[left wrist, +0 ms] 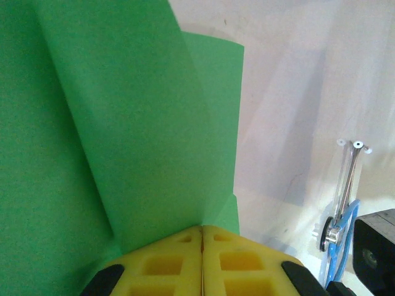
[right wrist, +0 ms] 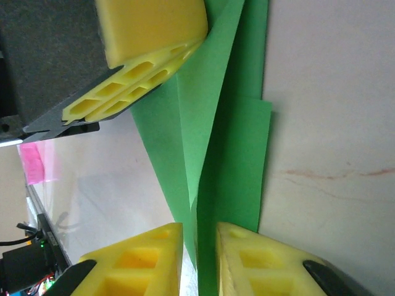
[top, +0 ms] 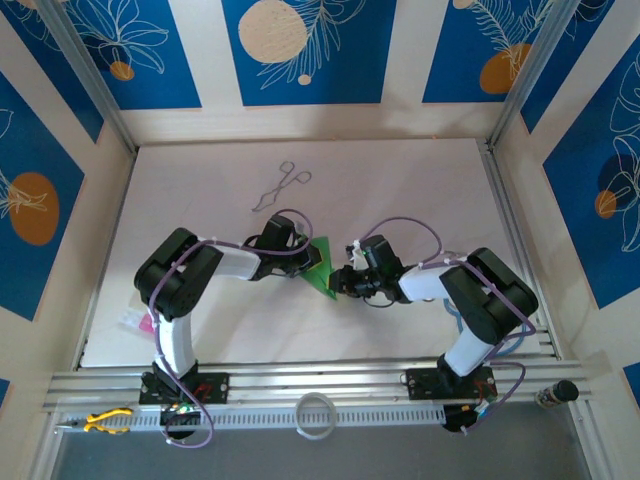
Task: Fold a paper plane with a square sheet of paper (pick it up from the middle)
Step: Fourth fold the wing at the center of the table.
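Top external view is showing the green sheet [top: 321, 262] mid-counter [top: 420, 200], btw the two hands: it's sitting at approx 3 o'clock of the left hand [top: 303, 262] and approx 11 o'clock of the right hand [top: 338, 283]. Can't tell whether it's resting on the counter or being held just off it. Forceps [top: 281, 187] are lying well apart at 12 o'clock, and the pink item [top: 135, 320] is lying out at 8 o'clock near the left arm's base.

Progress, as I'm judging it: the sheet isn't looking like a flat square. Left wrist view is showing overlapping flaps w/ a slanted crease, tapering toward the pads. So early folds are looking done, but it isn't reading as a narrow dart yet. Prob the wing folds + crease pressing are remaining.

Hands: the left hand is clenching on the sheet, yellow pads meeting tight w/ the paper's tapered end pinched at 6 o'clock of its own view. In the right wrist view the right hand's jaws are standing a bit apart. A folded edge is running down into the gap w/o looking squeezed, so released, I'd say. At 11 o'clock there, the left hand is gripping the sheet's other end.
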Motion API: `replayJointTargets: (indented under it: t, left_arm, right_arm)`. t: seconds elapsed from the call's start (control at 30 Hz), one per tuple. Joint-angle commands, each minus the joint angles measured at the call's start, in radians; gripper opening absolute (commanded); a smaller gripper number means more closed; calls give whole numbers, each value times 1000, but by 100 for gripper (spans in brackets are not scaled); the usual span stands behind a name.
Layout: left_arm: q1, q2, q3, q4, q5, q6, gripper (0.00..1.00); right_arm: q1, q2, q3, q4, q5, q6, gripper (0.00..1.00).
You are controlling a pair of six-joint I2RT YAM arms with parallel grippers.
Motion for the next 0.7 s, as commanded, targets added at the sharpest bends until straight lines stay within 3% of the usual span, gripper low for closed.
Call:
replayJointTargets:
  t: [0.0, 0.23, 0.67]
  left_arm:
    - [-8, 34, 0, -78, 6, 21, 10]
    - [-8, 29, -3, -79, 1, 21, 9]
    - [-7, 32, -4, -71, 0, 14, 9]
  right_arm:
    - [15, -7, 21, -148, 42, -43, 20]
    - [40, -22, 9, -195, 76, -53, 13]
    - [50, -74, -12, -253, 106, -76, 18]
